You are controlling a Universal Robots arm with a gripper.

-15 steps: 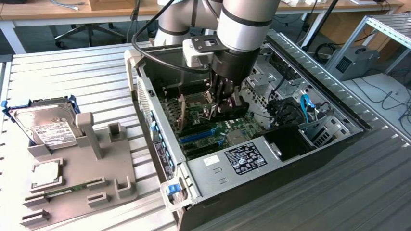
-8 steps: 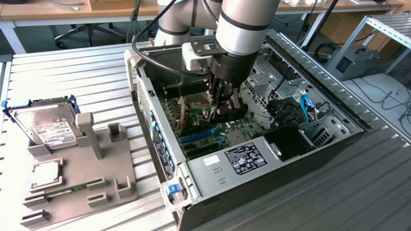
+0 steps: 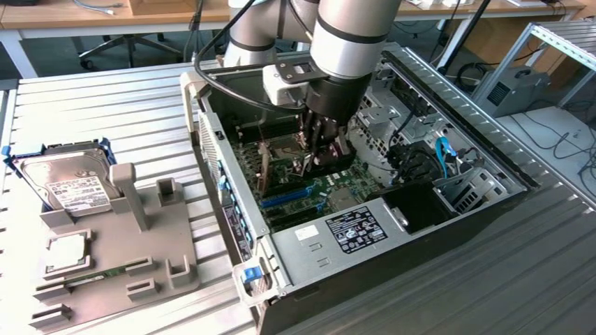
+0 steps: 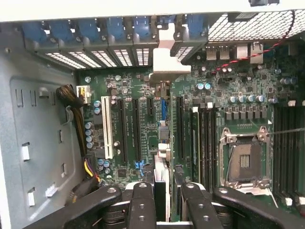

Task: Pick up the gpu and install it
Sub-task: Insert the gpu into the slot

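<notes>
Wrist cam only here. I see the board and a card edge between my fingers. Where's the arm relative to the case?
Observer: The arm reaches down from above into the open case. The gripper holds the gpu low over the board.
Operator: What's outside the case?
Observer: A hard drive stands in a grey holder, on the exterior view's left of the case.
Operator: Cables near me?
Observer: A blue cable runs inside the case, to the exterior view's right of the gripper and apart from it.
</notes>
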